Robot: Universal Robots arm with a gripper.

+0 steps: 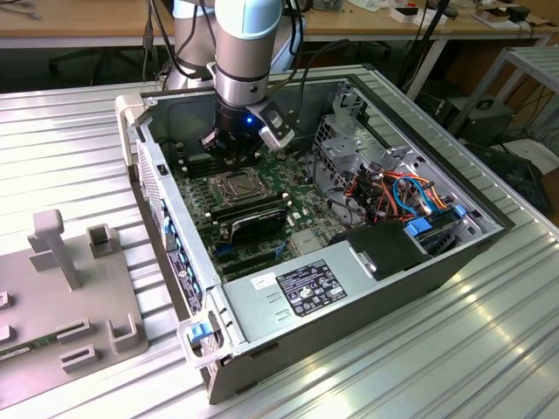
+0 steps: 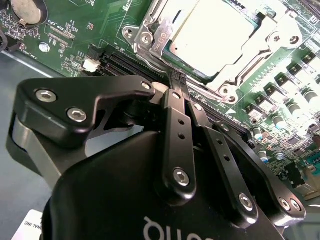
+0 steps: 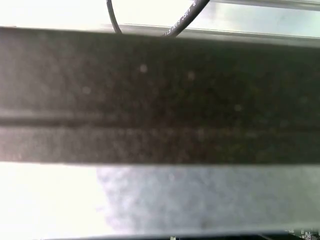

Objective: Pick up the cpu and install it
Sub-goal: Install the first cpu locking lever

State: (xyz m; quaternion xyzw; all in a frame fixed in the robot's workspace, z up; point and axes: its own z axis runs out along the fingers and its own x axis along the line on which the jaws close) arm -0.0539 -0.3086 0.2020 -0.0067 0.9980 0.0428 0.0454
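The cpu (image 2: 215, 35), a flat square with a bright silver top, lies in the socket on the green motherboard (image 2: 75, 35), with the hinged metal frame (image 2: 150, 30) around its edges. In the exterior view the cpu (image 1: 238, 185) shows as a small grey square inside the open computer case (image 1: 349, 297). My gripper (image 2: 176, 79) hangs just beside the socket's edge, its two black fingers (image 2: 172, 125) pressed together at the tips with nothing between them. In the exterior view the gripper (image 1: 232, 154) stands directly behind the socket, low inside the case.
Long memory sticks (image 1: 253, 214) lie just in front of the socket. A drive cage with orange and blue cables (image 1: 393, 188) and a power supply (image 1: 306, 288) take up the case's right and front. A grey fixture (image 1: 70, 288) sits on the table at the exterior view's left.
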